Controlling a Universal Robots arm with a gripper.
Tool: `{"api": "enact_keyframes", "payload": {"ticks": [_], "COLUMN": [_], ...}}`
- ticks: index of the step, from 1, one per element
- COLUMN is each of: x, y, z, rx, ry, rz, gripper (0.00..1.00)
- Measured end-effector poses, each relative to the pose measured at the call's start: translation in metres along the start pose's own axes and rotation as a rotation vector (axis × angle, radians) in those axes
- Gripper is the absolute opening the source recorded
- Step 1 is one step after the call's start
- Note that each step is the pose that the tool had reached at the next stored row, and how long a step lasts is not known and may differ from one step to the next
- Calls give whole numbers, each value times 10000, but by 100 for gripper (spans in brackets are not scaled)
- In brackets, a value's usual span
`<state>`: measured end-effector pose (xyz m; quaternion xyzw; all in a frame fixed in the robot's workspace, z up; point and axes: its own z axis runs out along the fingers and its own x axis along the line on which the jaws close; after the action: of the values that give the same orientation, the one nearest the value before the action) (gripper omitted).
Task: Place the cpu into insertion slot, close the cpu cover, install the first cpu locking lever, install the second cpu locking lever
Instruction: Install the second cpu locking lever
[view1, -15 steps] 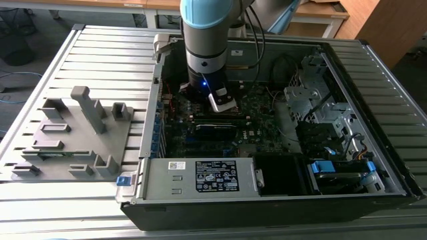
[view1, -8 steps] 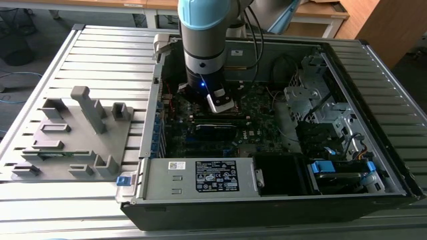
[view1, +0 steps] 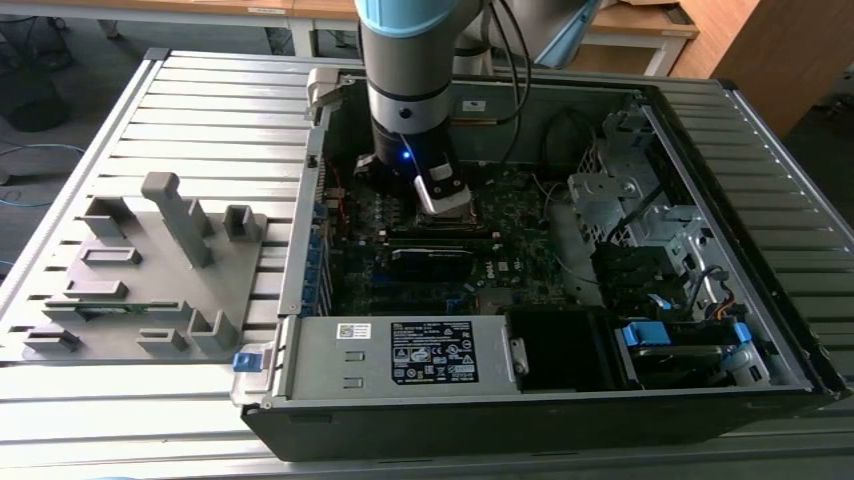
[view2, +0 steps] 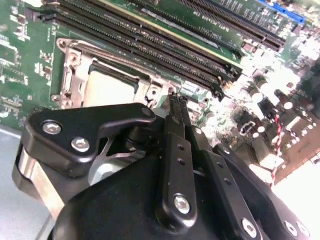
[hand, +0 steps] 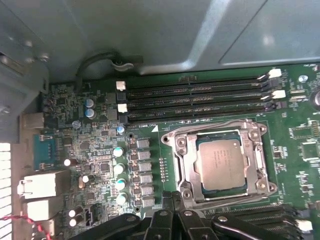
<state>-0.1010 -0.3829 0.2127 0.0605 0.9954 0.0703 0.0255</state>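
Observation:
The cpu is a small silver-grey square lying flat in the insertion slot on the green motherboard. The cpu cover, a thin silvery frame, lies down around it with the chip's top showing through the cut-out. A thin wire lever runs along the slot's side nearest the memory slots. In the second wrist view the cpu sits just beyond my gripper. My gripper stands at the slot's corner, its black fingers shut together with nothing seen between them. In the exterior view the gripper hangs low over the slot inside the case.
Long black memory slots run beside the socket, and a row of capacitors stands on its other side. The open computer case holds drive cages and a power supply. A grey fixture tray lies at the exterior view's left.

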Motion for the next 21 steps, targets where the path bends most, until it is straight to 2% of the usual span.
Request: {"api": "enact_keyframes", "payload": {"ticks": [2,8,16,21], "x": [-2,-21,-249,-314], "y": [5,8,34,71], "z": [-38,-39,-16,-2], "rx": [2,6,11,107], "ry": [0,0,-2,-13], "rz": [0,-1,-1,-5], "gripper": [11,11,11,11]}}
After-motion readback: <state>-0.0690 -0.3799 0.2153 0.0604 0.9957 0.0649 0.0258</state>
